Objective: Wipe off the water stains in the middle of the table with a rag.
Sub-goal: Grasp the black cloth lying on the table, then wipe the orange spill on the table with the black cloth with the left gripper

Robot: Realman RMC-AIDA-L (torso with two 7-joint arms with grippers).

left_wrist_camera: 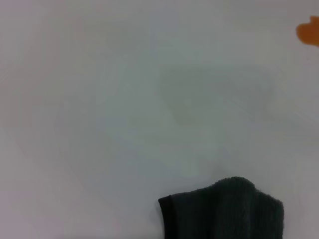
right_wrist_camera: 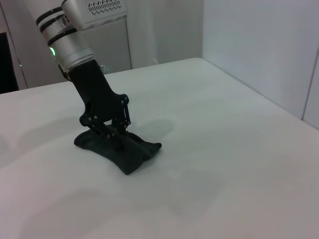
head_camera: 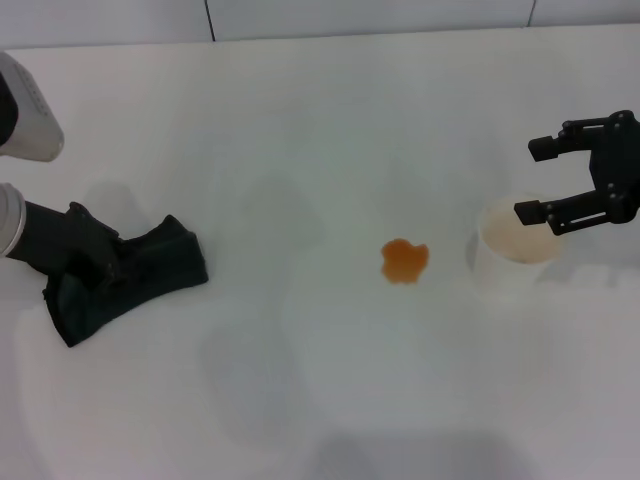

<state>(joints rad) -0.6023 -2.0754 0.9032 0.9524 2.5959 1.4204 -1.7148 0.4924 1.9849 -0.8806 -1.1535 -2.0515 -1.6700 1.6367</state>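
The rag [head_camera: 140, 272], a dark green-black wad, lies on the white table [head_camera: 300, 380] at the left. My left gripper [head_camera: 92, 258] is down on it with its fingers closed into the cloth; the right wrist view shows this gripper [right_wrist_camera: 112, 131] pinching the rag [right_wrist_camera: 124, 152]. The water stain [head_camera: 404, 260], a small orange-brown blot, sits right of the table's middle, well apart from the rag. The left wrist view shows a rag corner [left_wrist_camera: 224, 209] and the stain's edge [left_wrist_camera: 309, 32]. My right gripper [head_camera: 538, 180] is open at the far right, over a white paper cup.
The white paper cup [head_camera: 515, 245] stands just right of the stain, partly under the right gripper. The table's far edge meets a grey wall at the top of the head view. Bare tabletop lies between the rag and the stain.
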